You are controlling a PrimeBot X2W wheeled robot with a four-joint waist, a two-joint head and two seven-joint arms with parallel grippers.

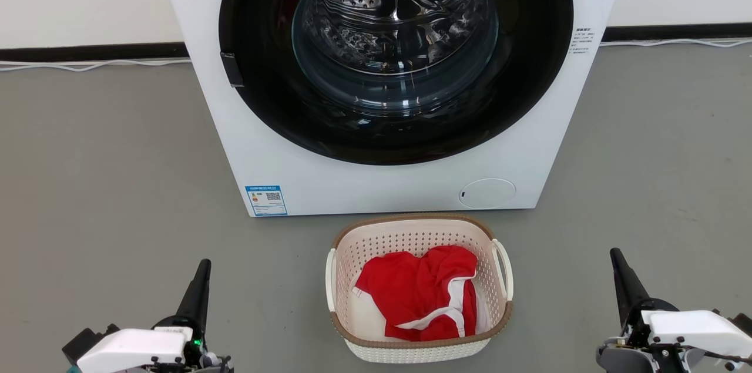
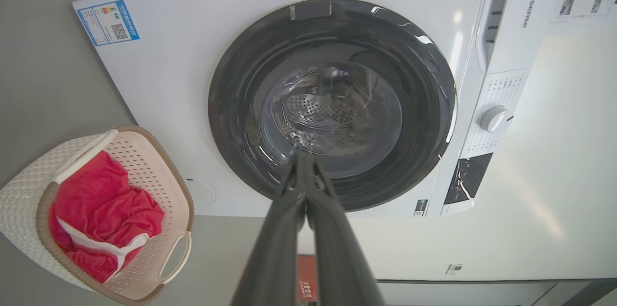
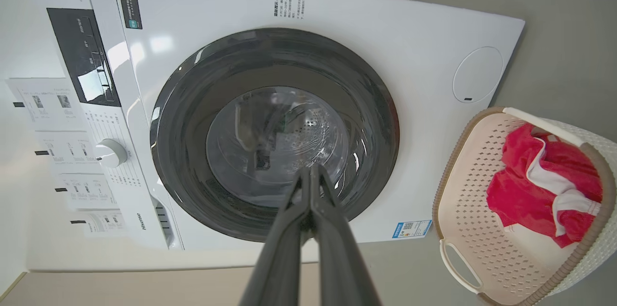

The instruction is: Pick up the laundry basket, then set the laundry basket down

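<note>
Laundry basket (image 1: 417, 352) sits between left end effector (image 1: 203, 265) and right end effector (image 1: 615, 255).

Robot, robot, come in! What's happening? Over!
Left gripper shut, empty. Right gripper shut, empty. Laundry basket on floor, red cloth inside. Washing machine close behind.

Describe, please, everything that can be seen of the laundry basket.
The laundry basket is small, rounded-rectangular, of cream-white perforated plastic, with a brown woven-look rim and a white loop handle on each side. It stands upright on the grey floor, just before the washing machine; whether they touch is unclear. A crumpled red garment with white trim lies inside. The left gripper and right gripper are clear of it, one on each side.
</note>
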